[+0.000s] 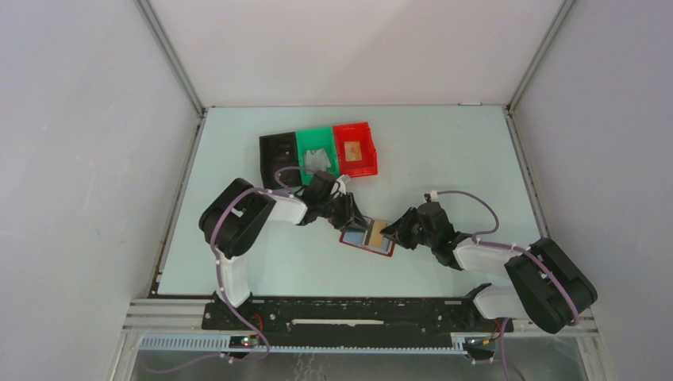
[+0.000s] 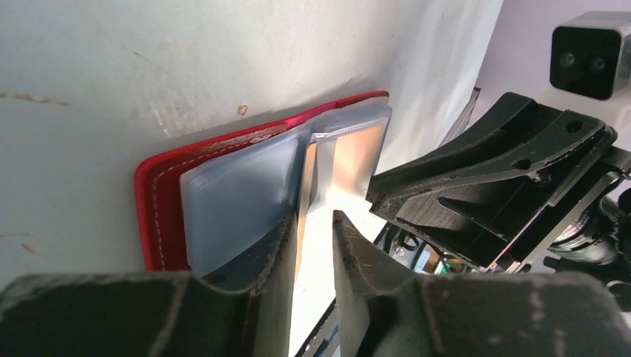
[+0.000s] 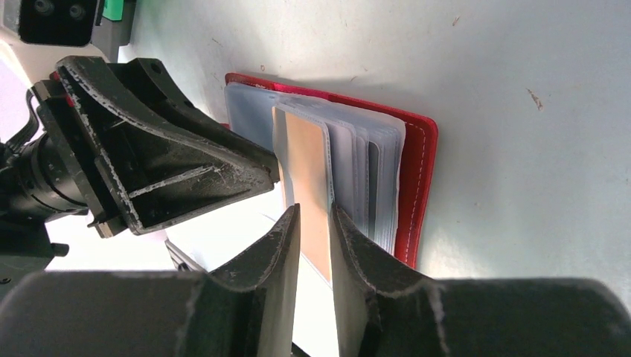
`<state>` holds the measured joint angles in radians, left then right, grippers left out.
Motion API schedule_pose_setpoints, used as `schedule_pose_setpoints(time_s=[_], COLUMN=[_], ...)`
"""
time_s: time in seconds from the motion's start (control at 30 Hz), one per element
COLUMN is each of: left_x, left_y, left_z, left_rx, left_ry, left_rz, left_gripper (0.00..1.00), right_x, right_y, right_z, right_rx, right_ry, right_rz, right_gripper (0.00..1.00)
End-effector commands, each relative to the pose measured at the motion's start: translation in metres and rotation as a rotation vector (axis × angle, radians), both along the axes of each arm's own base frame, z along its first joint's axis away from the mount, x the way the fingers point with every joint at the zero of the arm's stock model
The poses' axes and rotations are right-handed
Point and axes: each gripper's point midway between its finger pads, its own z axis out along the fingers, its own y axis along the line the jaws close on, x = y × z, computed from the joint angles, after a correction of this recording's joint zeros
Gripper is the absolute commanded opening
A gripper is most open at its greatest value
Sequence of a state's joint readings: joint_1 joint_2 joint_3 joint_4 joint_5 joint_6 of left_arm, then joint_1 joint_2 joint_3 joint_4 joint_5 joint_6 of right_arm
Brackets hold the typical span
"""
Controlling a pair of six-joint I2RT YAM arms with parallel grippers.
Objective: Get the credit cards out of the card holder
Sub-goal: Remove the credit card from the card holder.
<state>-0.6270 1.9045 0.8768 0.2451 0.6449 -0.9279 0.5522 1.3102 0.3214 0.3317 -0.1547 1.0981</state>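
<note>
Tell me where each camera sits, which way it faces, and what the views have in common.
Top external: above and behind the bases, looking down on the table; shows both arms, left gripper, right gripper, card holder, three bins.
Left wrist: on that wrist, looking along its own fingers at the open card holder; right gripper faces it.
Right wrist: the mirror view, own fingers flanking the tan card; left gripper opposite.
Shared: both wrist views show card holder, tan card and the other gripper.
</note>
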Motion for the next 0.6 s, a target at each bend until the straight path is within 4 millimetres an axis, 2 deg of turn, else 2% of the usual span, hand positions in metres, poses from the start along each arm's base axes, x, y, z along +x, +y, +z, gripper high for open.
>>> schedule_pose_setpoints(time_s=[0.0, 0.17, 0.27, 0.57], left_x=[-0.005, -0.005, -0.004, 0.003], left_y=[-0.007, -0.006, -0.004, 0.011], left_z=[0.005, 0.004, 0.002, 0.004], left_rx=[-0.086, -0.079, -0.068, -0.003], left_ry=[0.024, 0.027, 0.028, -0.008], left_rz=[-0.016, -0.007, -0.001, 0.044], left_gripper=[0.26, 0.17, 0.01, 0.0], right_x=[-0.005, -0.005, -0.005, -0.006], right_y=[-0.004, -0.005, -0.005, -0.007], right_z=[-0.012, -0.013, -0.013, -0.015], right_rx=[-0.047, -0.05, -0.052, -0.06], right_ry=[0.028, 0.03, 0.031, 0.036], right_rz=[-0.001, -0.003, -0.002, -0.004], right_gripper=[0.3, 0.3, 0.3, 0.3])
